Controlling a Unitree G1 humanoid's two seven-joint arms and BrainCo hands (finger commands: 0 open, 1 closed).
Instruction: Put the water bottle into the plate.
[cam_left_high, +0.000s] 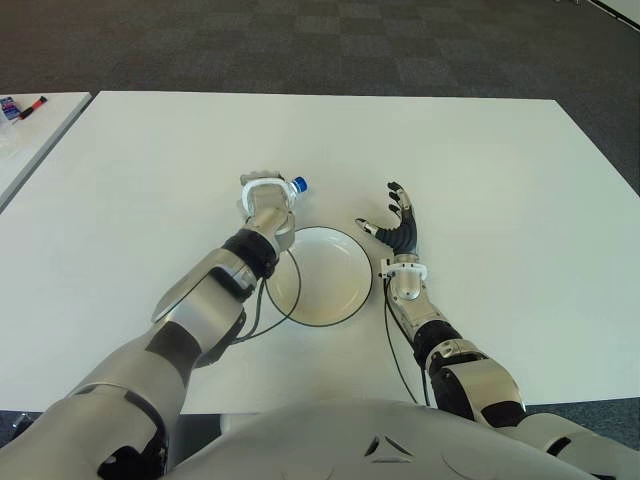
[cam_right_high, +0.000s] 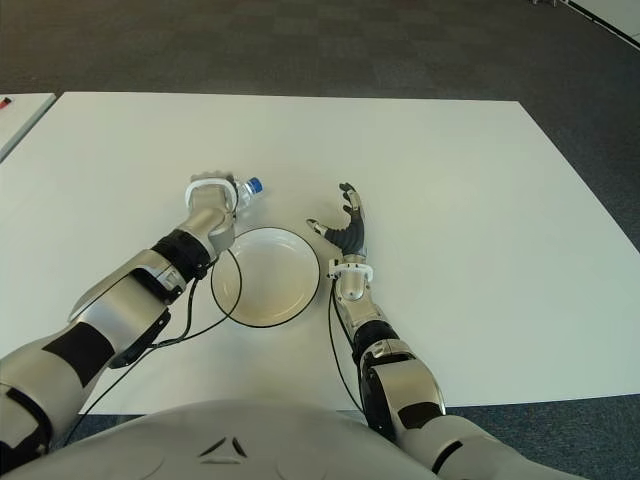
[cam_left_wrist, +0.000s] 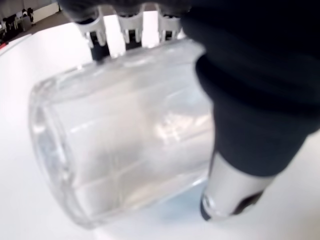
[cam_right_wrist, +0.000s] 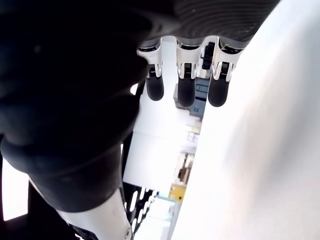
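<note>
We see our left hand (cam_left_high: 265, 205) open around the water bottle (cam_left_wrist: 125, 135), fingers still spread and not yet closed on its clear body. The bottle lies tilted in the open hand, its blue cap (cam_left_high: 298, 184) poking out to the right of the hand. Hand and bottle sit just beyond the plate's far-left rim, not over its bowl. The plate (cam_left_high: 352, 300), white with a dark rim, stands near the middle of the table, closer to the near edge, and holds nothing. A thin dark cable (cam_left_high: 262, 325) loops from our left forearm across the plate's left edge. Our right hand (cam_left_high: 398, 228) shows just beside the plate's right rim, its fingers (cam_right_wrist: 185, 90) spread and holding nothing.
</note>
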